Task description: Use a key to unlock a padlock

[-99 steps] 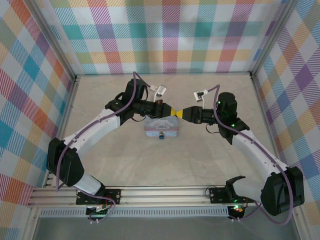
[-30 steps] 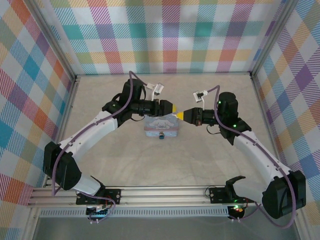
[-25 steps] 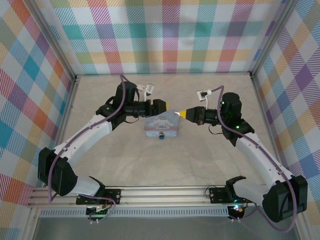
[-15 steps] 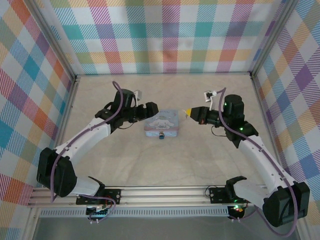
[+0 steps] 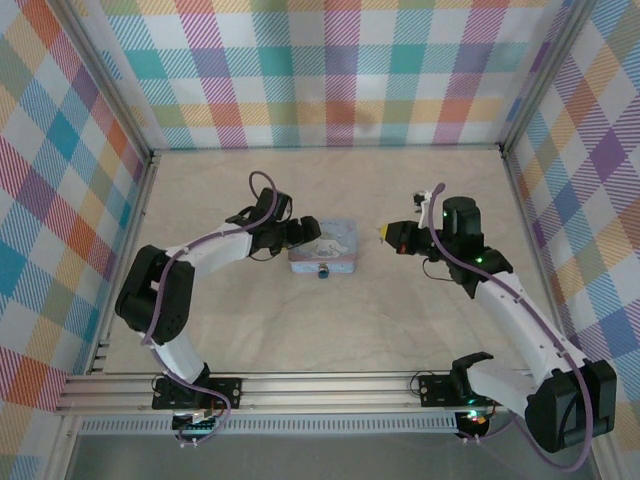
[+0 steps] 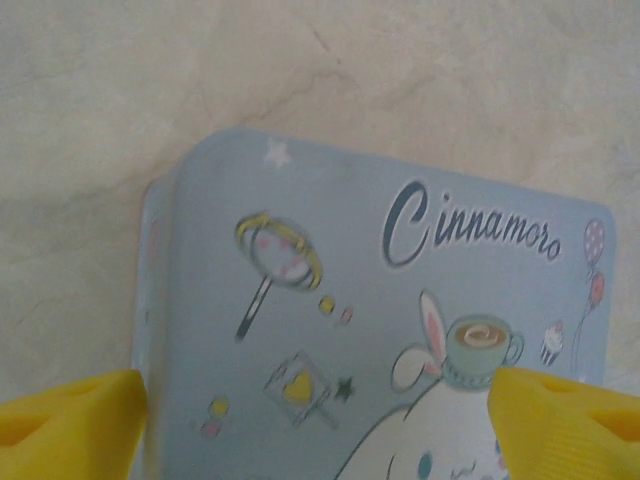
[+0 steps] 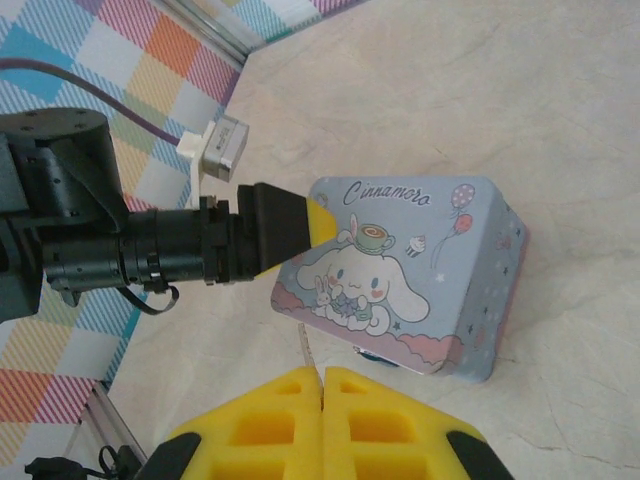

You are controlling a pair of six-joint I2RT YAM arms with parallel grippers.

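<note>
Right end effector [image 7: 322,385] pinches the key [image 7: 304,352]; left end effector [image 6: 320,418], spread, sits over the tin [image 7: 400,255]. We should steady the tin, then align key with padlock [image 7: 385,357] ahead.

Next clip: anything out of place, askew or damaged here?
Nothing stands out. The tin lies flat, lid up; the padlock sits at its near side; the right pincer is shut on a thin sliver, likely the key.

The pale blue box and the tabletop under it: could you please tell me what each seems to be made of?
Box: probably thin printed metal with a satin finish, going by its rounded pressed corners and soft sheen. Tabletop: a beige, matt, marble-look surface with faint veins, perhaps only a printed laminate.
</note>
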